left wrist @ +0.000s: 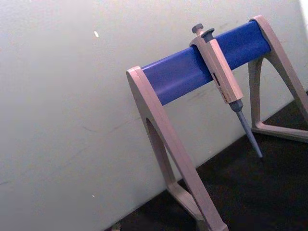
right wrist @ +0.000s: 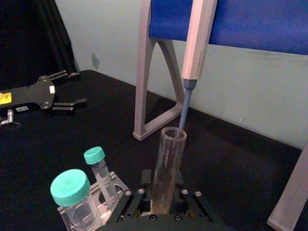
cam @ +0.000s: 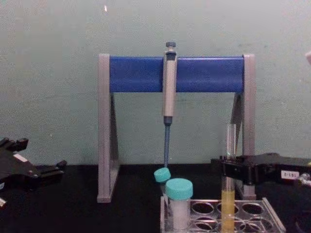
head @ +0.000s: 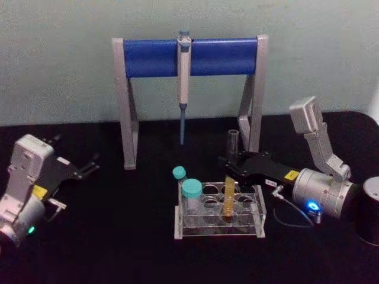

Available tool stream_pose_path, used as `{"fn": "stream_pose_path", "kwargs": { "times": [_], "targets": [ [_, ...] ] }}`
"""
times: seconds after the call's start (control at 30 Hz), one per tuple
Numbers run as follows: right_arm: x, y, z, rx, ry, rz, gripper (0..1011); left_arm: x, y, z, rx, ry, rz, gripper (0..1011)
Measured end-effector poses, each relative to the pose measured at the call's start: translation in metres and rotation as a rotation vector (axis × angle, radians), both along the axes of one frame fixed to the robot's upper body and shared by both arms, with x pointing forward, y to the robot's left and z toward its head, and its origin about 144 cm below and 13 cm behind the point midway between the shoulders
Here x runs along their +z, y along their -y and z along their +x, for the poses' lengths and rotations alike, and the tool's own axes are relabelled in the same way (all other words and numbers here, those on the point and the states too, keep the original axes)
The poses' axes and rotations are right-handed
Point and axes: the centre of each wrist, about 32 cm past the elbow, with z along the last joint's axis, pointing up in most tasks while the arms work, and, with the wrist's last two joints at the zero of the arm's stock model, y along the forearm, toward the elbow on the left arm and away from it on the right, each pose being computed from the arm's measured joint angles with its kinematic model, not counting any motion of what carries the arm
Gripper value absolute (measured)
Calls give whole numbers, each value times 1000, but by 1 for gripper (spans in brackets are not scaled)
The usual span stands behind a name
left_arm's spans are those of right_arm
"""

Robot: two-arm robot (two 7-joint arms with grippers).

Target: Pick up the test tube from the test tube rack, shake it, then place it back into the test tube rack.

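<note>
The test tube (head: 229,192) (cam: 228,199) stands upright in a right-hand hole of the clear test tube rack (head: 259,228) (cam: 273,213), with yellow-orange liquid in its lower part. My right gripper (head: 230,167) (cam: 227,171) reaches in from the right and is shut on the test tube's middle. In the right wrist view the clear tube (right wrist: 168,159) rises from between the black fingers (right wrist: 185,195). My left gripper (head: 92,164) (right wrist: 79,88) is held open above the table at the far left, well away from the rack.
Two teal-capped vials (head: 192,192) (head: 179,173) stand in the rack's left side. Behind it is a tall grey stand with a blue bar (head: 189,56) holding a hanging pipette (head: 184,77). A dark cylinder (head: 370,207) sits at the far right.
</note>
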Motion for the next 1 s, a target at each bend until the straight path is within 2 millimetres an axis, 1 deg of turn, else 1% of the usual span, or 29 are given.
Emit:
{"fn": "stream_pose_path", "kwargs": {
  "times": [0.07, 0.1, 0.67, 1.0],
  "targets": [
    [0, 0, 0, 0, 0, 0, 237, 0, 0, 0, 0, 0, 0, 1010],
    [0, 0, 0, 0, 0, 0, 233, 0, 0, 0, 0, 0, 0, 1009],
    [0, 0, 0, 0, 1, 0, 233, 0, 0, 0, 0, 0, 0, 1010],
    [1, 1, -1, 22, 41, -9, 233, 0, 0, 0, 0, 0, 0, 1009]
  ]
}}
